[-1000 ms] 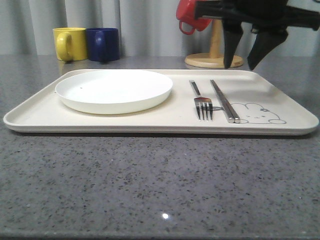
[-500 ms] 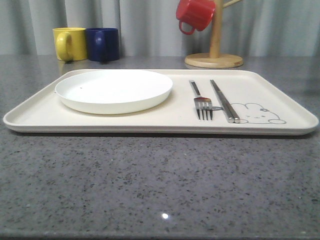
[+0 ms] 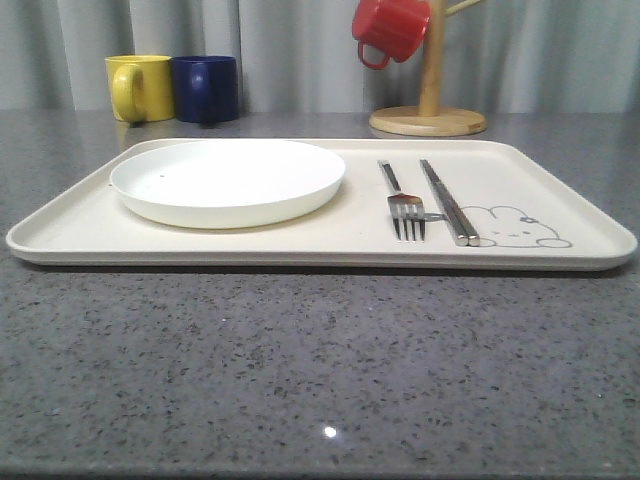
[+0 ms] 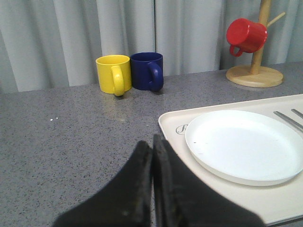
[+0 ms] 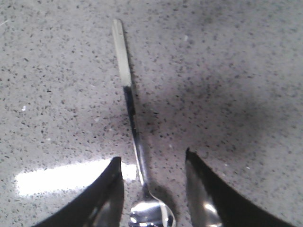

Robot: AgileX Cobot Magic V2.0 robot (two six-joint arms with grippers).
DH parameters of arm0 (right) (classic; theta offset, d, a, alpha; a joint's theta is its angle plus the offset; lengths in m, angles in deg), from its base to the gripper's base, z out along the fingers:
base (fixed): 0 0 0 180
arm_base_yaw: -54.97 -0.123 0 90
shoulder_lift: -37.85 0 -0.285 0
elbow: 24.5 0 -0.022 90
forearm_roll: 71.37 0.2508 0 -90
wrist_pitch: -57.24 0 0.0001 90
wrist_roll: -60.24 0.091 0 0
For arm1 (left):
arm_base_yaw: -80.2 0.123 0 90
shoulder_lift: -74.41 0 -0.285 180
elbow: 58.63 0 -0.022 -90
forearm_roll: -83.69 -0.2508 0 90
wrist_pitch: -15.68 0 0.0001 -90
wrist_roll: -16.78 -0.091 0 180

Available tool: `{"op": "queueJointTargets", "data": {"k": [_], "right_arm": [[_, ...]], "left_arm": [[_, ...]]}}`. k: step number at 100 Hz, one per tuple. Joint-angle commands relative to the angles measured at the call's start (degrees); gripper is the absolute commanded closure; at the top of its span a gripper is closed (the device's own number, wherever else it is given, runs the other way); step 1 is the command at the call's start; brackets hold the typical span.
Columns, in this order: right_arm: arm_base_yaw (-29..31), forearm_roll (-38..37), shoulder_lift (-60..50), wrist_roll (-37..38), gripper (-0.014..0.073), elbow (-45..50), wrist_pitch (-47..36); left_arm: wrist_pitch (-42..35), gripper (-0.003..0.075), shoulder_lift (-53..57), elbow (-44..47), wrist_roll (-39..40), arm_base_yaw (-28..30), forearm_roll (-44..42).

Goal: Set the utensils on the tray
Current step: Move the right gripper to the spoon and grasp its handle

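The cream tray (image 3: 330, 245) lies across the table. A silver fork (image 3: 404, 205) and a pair of chopsticks (image 3: 447, 201) rest on its right part, beside the bunny drawing. In the right wrist view a silver spoon (image 5: 133, 124) lies on the grey counter, its bowl between the fingers of my right gripper (image 5: 152, 163), which is open and not touching it. My left gripper (image 4: 152, 144) is shut with nothing in it, hovering by the tray's (image 4: 265, 208) corner.
A round white plate (image 3: 228, 180) sits on the tray's left part. A yellow mug (image 3: 139, 87) and a blue mug (image 3: 206, 88) stand at the back left. A wooden mug tree (image 3: 428, 118) with a red mug (image 3: 391, 28) stands at the back right.
The right arm, which hung over the tray's back right a few seconds ago, has left the front view. Fork, chopsticks and plate have not moved.
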Motion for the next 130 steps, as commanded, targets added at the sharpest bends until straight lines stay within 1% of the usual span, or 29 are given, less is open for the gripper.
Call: {"op": "queueJointTargets", "data": {"k": [1, 13, 34, 84, 100, 130], "right_arm": [[0.08, 1.28, -1.04, -2.12, 0.0267, -2.03, -2.29], [0.08, 2.92, 0.53, -4.58, 0.0267, -2.03, -2.41], [0.08, 4.19, 2.22, -6.02, 0.0267, -2.03, -2.91], [0.08, 4.77, 6.17, -6.27, 0.0267, -2.03, -3.05], [0.08, 4.87, 6.45, -6.27, 0.0291, -2.03, -2.92], [0.08, 4.87, 6.45, -6.27, 0.0365, -2.03, -2.88]], "left_arm": [[-4.64, 0.0738, -0.41, -1.7, 0.28, -0.31, 0.81], [-4.64, 0.0738, -0.41, -1.7, 0.28, -0.31, 0.81], [-4.64, 0.0738, -0.41, -1.7, 0.28, -0.31, 0.81], [-4.64, 0.0738, -0.41, -1.7, 0.28, -0.31, 0.81], [-4.64, 0.0738, -0.41, -1.7, 0.28, -0.31, 0.81], [-4.64, 0.0738, -0.41, -1.7, 0.28, -0.31, 0.81]]}}
